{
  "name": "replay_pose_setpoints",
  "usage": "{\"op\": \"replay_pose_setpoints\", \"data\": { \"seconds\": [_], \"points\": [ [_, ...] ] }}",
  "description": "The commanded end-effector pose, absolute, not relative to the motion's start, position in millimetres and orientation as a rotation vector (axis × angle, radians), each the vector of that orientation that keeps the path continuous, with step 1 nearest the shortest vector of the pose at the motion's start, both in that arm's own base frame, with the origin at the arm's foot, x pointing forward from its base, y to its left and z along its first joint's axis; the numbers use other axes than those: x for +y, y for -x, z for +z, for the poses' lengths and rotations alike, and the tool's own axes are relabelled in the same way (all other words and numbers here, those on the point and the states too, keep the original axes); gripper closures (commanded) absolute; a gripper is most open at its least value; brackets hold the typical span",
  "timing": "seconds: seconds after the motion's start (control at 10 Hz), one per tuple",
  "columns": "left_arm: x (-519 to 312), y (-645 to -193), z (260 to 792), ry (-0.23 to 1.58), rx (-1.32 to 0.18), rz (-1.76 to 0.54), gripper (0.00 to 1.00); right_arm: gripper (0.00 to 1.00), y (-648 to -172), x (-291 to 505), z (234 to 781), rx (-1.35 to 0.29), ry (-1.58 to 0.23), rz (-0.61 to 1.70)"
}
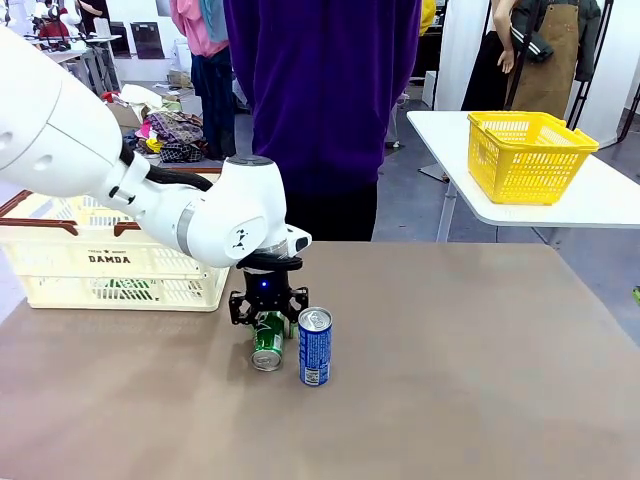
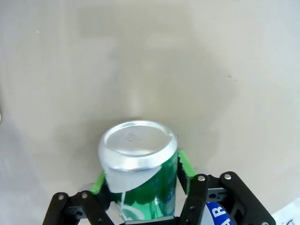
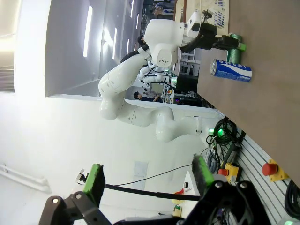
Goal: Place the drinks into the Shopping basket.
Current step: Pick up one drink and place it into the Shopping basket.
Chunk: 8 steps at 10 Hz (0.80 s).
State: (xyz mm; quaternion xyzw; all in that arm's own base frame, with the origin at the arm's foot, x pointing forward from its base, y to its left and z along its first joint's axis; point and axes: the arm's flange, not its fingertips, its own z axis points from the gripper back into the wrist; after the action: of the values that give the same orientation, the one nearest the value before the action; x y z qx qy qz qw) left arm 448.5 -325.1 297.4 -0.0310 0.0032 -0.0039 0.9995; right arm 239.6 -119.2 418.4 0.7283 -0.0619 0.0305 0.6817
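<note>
A: Left gripper [image 1: 266, 320] status?
B: Jaws closing on the green can [image 1: 268, 342], which is tilted at the tabletop [image 1: 460, 360]. Blue can [image 1: 315, 347] just beside it. Shopping basket [image 1: 110, 262] is behind the arm. Right gripper [image 3: 147, 180] jaws are apart and empty.

Counter [image 1: 450, 390]: fills the lower half of the front view.
Shopping basket [image 1: 110, 262]: on the counter, at its far left, middle left of the frame.
Left can [image 1: 268, 342]: on the counter, lower centre, to the right of the Shopping basket; between the fingers of the left gripper [image 1: 266, 318], which are still closing on it.
Right can [image 1: 315, 347]: upright, just to the right of the left can.
Person [image 1: 320, 100]: behind the counter's far edge, upper centre.
Smaller basket [image 1: 527, 155]: on a side table [image 1: 610, 200], upper right.
</note>
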Motion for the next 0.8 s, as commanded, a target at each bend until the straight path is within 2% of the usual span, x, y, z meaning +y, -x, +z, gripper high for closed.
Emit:
{"op": "replay_pose_setpoints", "data": {
  "seconds": [0.0,0.4,0.7],
  "points": [
    [-322.7,-446.6,291.8,0.050,0.038,-0.014,1.00,0.00,-241.7,-120.4,420.8,-0.154,-1.650,0.074],
    [-321.5,-433.9,317.4,0.087,-0.031,-0.046,1.00,0.00,-241.7,-120.4,420.8,-0.154,-1.650,0.074],
    [-308.1,-416.4,394.1,0.107,-0.140,-0.059,1.00,0.00,-241.7,-120.4,420.8,-0.154,-1.650,0.074]
  ]
}}
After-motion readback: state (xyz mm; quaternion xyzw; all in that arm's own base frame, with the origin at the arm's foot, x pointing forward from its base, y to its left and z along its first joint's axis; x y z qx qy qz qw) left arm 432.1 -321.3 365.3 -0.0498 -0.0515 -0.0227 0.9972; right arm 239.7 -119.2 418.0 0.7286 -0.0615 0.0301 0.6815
